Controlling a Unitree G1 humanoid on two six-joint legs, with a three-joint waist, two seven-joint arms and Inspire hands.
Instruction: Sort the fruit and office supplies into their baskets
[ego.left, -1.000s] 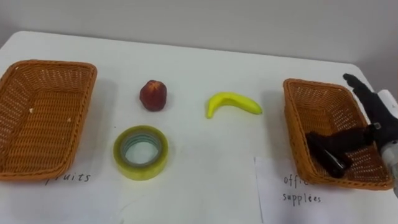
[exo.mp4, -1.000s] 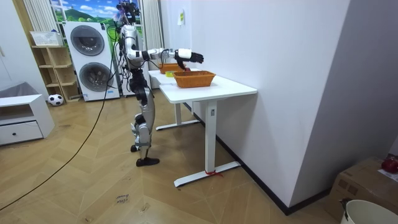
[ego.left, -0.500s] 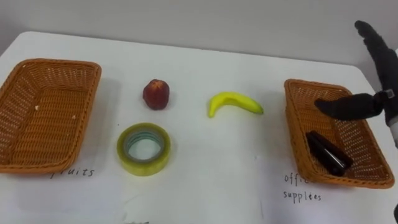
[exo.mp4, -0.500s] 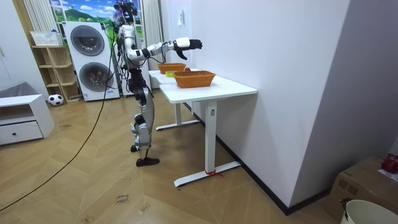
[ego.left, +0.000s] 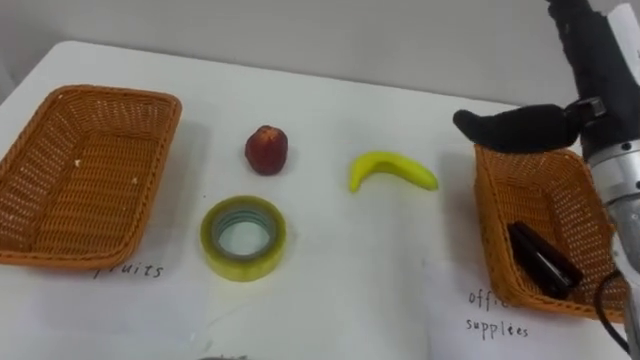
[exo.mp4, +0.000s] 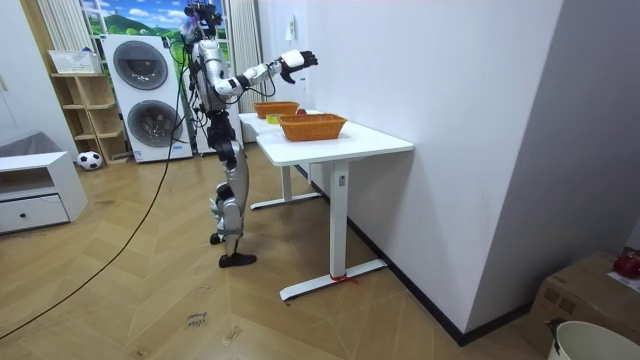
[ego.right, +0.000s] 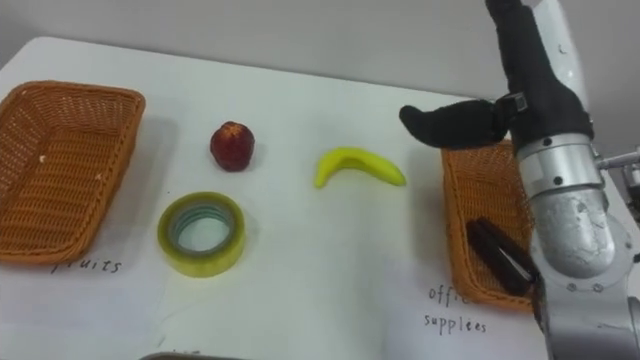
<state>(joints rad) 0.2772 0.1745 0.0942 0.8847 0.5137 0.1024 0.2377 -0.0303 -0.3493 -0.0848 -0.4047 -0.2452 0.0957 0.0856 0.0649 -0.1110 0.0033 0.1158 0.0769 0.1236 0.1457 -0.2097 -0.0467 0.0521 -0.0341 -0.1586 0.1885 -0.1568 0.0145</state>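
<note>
Right hand (ego.left: 590, 85) is up in the air above the counter (ego.left: 340, 280), released: fingers straight and pointing up, thumb stuck out to its left, nothing in it. Right basket (ego.left: 492, 220) sits directly under the hand, well below it. A black office tool (ego.left: 543, 262) lies in that basket, on the floor of it, below the hand and apart from it. Banana (ego.left: 392, 170) lies on the counter, lower left of the thumb tip, just beside the right basket's left wall, not touching. Red fruit (ego.left: 266, 149) is further left of the hand, on the counter. Tape roll (ego.left: 243, 237) lies flat, lower left of the hand, near the red fruit. Left basket (ego.left: 70, 190) is far left, well apart from the hand. In the room view the robot stands at the counter's long side with its right arm raised.
</note>
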